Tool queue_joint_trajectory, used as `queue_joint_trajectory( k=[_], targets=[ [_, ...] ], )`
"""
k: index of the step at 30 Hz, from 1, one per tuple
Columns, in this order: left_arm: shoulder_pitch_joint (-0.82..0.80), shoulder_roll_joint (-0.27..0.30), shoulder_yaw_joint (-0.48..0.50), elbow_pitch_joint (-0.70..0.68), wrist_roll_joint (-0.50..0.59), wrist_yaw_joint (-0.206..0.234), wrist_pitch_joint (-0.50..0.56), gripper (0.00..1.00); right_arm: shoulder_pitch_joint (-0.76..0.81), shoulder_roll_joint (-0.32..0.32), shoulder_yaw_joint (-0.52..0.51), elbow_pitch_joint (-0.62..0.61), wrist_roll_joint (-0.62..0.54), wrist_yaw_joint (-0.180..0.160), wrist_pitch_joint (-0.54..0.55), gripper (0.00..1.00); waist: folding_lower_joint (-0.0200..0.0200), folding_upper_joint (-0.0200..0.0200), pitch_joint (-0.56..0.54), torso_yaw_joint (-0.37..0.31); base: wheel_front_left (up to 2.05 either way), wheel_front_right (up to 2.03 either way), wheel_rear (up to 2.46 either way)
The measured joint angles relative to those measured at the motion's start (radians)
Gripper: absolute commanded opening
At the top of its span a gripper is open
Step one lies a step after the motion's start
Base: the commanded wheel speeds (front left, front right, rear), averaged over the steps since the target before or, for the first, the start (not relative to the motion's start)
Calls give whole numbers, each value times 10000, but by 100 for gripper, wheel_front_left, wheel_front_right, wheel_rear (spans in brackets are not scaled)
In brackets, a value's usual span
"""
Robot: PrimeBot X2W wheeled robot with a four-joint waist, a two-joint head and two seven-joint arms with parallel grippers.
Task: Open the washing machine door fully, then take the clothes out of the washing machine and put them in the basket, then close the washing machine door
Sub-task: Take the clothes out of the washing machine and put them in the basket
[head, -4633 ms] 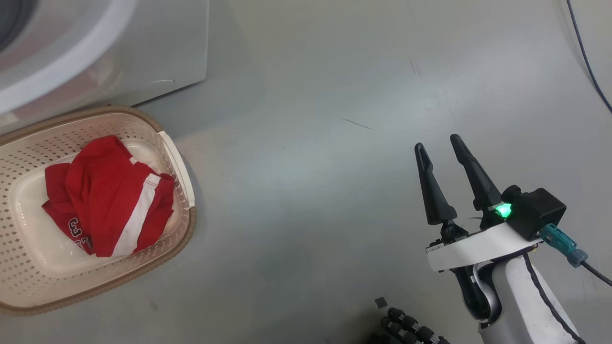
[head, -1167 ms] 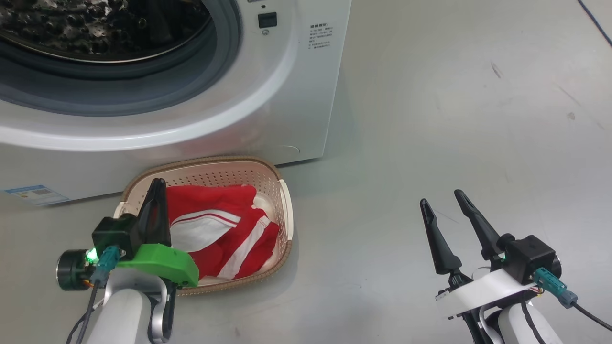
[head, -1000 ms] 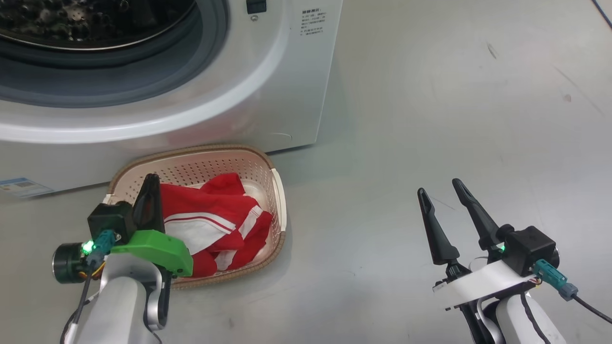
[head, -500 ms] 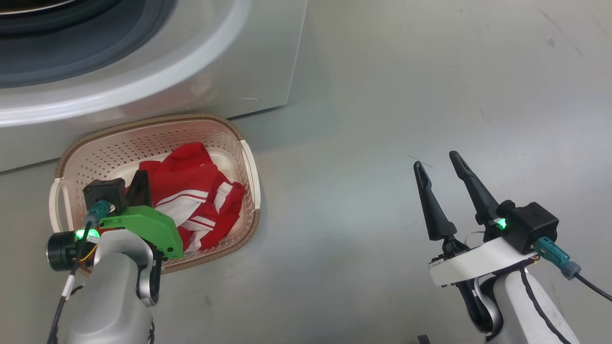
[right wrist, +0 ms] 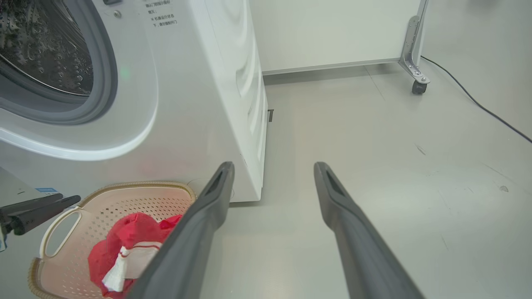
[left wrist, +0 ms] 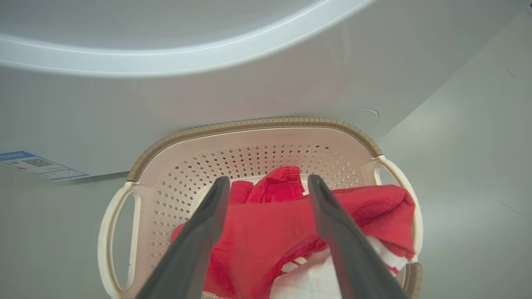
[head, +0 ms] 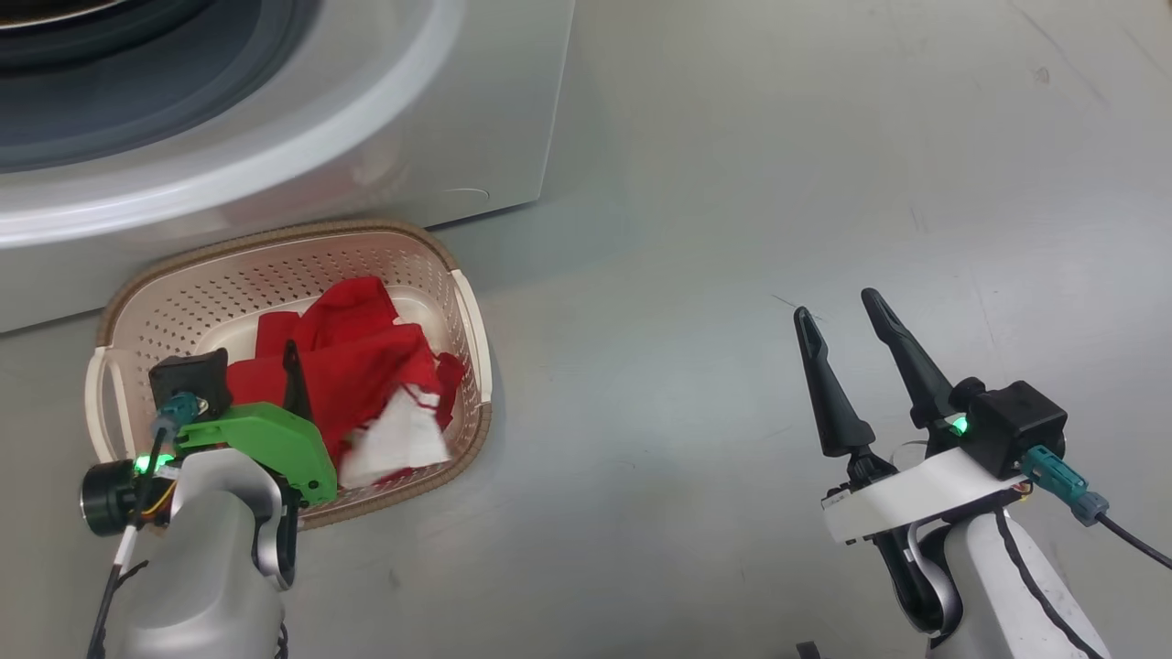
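The cream basket (head: 275,240) stands on the floor against the front of the white washing machine (head: 366,137). Red and white clothes (head: 357,366) lie bunched inside it. My left gripper (left wrist: 268,185) hangs open just over the basket (left wrist: 257,123), with the red clothes (left wrist: 266,232) under and between its fingers; one finger (head: 293,384) shows in the head view. My right gripper (head: 833,307) stands open and empty over bare floor, well right of the basket. The right wrist view shows the steel drum (right wrist: 45,54) open. The washing machine door is out of view.
Grey floor (head: 732,229) stretches free to the right of the washing machine. A blue sticker (left wrist: 29,164) sits low on the machine's front. A black cable (right wrist: 478,104) and a metal leg with a caster (right wrist: 415,74) stand by the far wall.
My left gripper has opened and let go of the red garment, which has dropped onto the pile in the basket. The head view shifted slightly. My right gripper has kept its pose.
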Motion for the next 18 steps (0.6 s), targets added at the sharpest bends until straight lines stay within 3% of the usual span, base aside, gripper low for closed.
queue_joint_trajectory(
  k=[18],
  targets=[
    [131, -96, -267, -132, 6, -445, -828, 100, 52, -330, -408, 412, -98, 0, 0, 100, 0, 0, -997, 598, 0, 0, 0]
  ],
)
